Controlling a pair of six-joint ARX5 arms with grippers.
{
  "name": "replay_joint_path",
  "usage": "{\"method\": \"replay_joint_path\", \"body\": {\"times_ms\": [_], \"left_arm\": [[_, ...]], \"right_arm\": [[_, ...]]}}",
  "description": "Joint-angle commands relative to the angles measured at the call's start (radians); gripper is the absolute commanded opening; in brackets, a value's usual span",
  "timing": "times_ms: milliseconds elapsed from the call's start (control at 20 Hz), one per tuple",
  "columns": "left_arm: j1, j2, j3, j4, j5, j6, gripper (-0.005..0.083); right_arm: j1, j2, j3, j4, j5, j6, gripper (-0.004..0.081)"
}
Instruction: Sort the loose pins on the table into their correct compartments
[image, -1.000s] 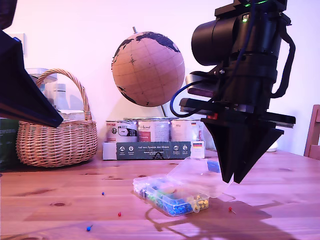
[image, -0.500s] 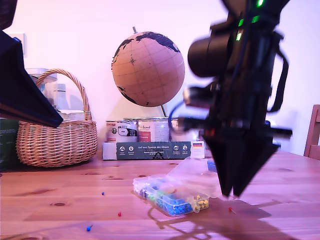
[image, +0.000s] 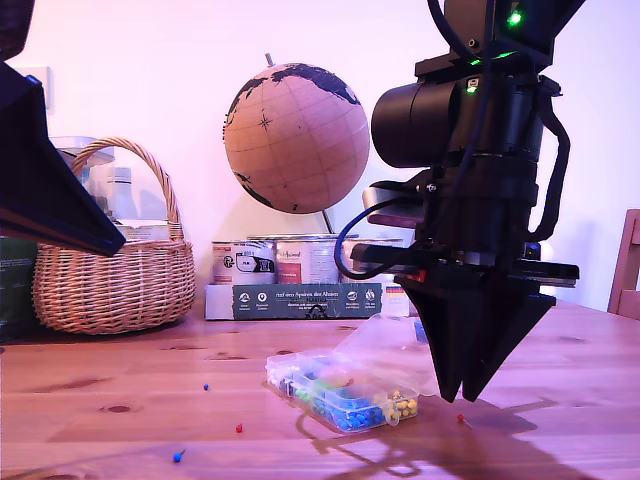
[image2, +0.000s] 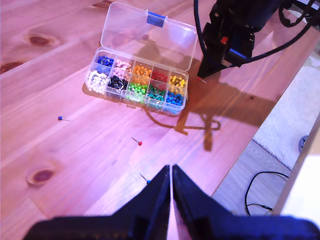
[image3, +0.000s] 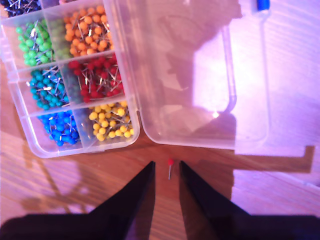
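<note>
Red pin (image3: 170, 163) on surface (image3: 75, 180), just beside box (image3: 75, 75), near yellow part. My second gripper (image3: 167, 172) above it, fingers spread a little, pin between tips. Best: go straight down, squeeze slow. My first gripper (image2: 171, 172): fingers pressed together.

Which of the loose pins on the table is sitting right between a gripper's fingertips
The red pin beside the box's yellow compartment, framed by my second gripper. The other loose pins lie on bare wood, away from either gripper.
</note>
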Motion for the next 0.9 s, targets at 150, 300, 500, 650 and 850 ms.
{"method": "replay_joint_path", "body": {"times_ms": [150, 300, 500, 650, 850], "left_arm": [[-0.005, 0.003, 0.009, 0.003, 0.001, -0.003, -0.0024], [-0.005, 0.003, 0.009, 0.003, 0.001, -0.003, -0.0024], [-0.005, 0.003, 0.009, 0.001, 0.001, -0.003, -0.0024], [-0.005, 0.003, 0.009, 0.000, 0.001, -0.003, -0.0024], [-0.005, 0.003, 0.009, 0.000, 0.001, -0.003, -0.0024]], "right_arm": [[0.010, 0.018, -0.003, 0.009, 0.001, -0.003, 0.0127], [0.010, 0.034, -0.003, 0.011, 0.001, -0.003, 0.0127], [0.010, 0.036, -0.003, 0.013, 0.002, -0.004, 0.0127], [0.010, 0.050, -0.003, 0.003, 0.001, -0.004, 0.0126], [0.010, 0.055, -0.003, 0.011, 0.002, -0.005, 0.0126]]}}
